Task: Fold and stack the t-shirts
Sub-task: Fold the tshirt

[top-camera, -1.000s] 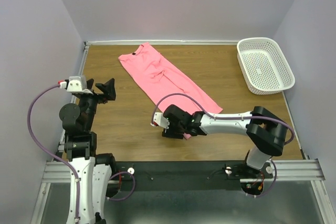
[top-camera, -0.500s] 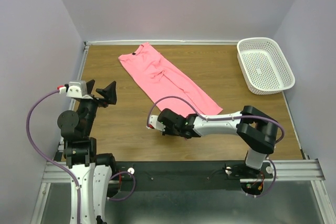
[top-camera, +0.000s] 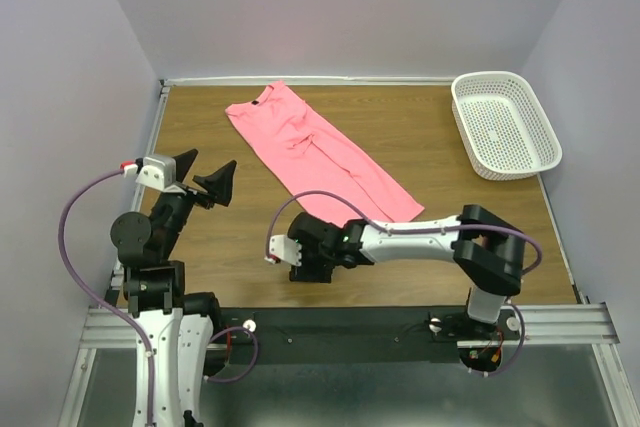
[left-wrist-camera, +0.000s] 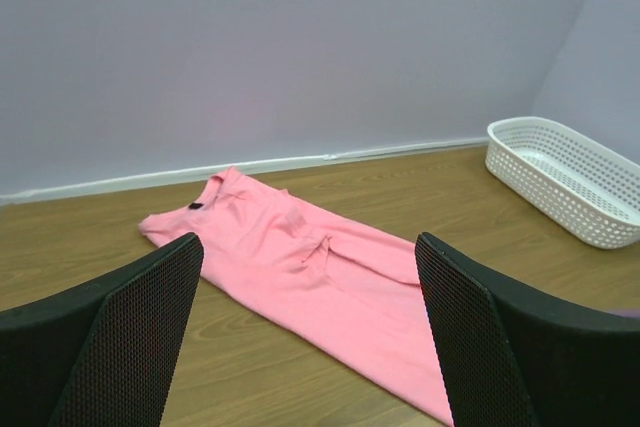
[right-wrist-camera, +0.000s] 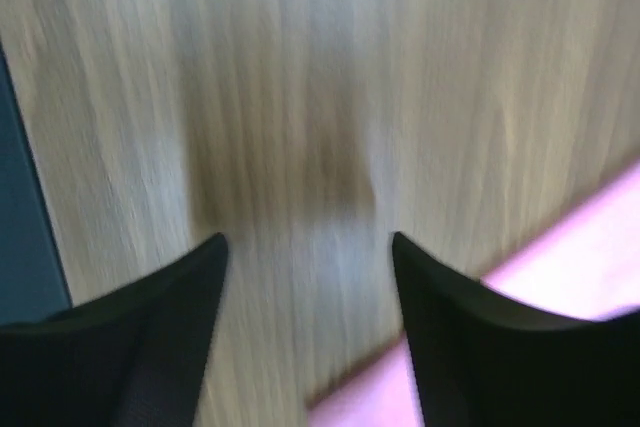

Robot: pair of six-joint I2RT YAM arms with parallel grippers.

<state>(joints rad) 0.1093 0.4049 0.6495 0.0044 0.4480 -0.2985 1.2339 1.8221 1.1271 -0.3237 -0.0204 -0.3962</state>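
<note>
The right pincer has swung left from the t-shirt; the left pincer edged right.

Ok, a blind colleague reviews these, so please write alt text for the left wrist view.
A salmon-pink t-shirt lies in a long strip on the wooden table, framed by the open left gripper. A white basket sits at right.

The top camera looked down from high behind the near edge over the whole table, the left wrist camera faced low across it toward the back wall, both catching the t-shirt and basket, while the right wrist camera sat close over blurred wood.
</note>
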